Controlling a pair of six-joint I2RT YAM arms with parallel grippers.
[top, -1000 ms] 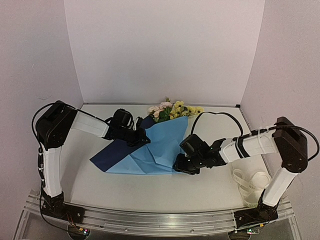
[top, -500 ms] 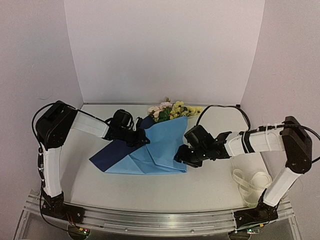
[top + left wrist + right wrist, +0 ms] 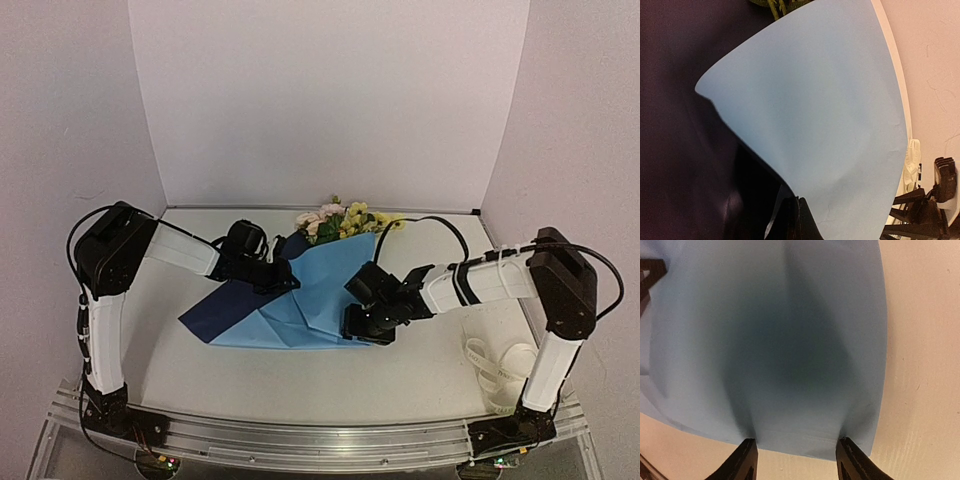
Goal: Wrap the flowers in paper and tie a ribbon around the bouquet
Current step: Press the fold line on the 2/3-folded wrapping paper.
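Creased blue paper (image 3: 318, 288), dark reverse showing: left gripper (image 3: 288, 280) pinches it, right gripper (image 3: 358, 328) spread open.

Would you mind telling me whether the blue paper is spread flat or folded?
Folded: the paper shows creased, overlapping flaps, with its darker reverse exposed.

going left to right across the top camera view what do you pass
left arm's black joint block → bright blue paper sheet → coiled cream-white ribbon; the pink and yellow flowers and white right arm overlap these, so left out
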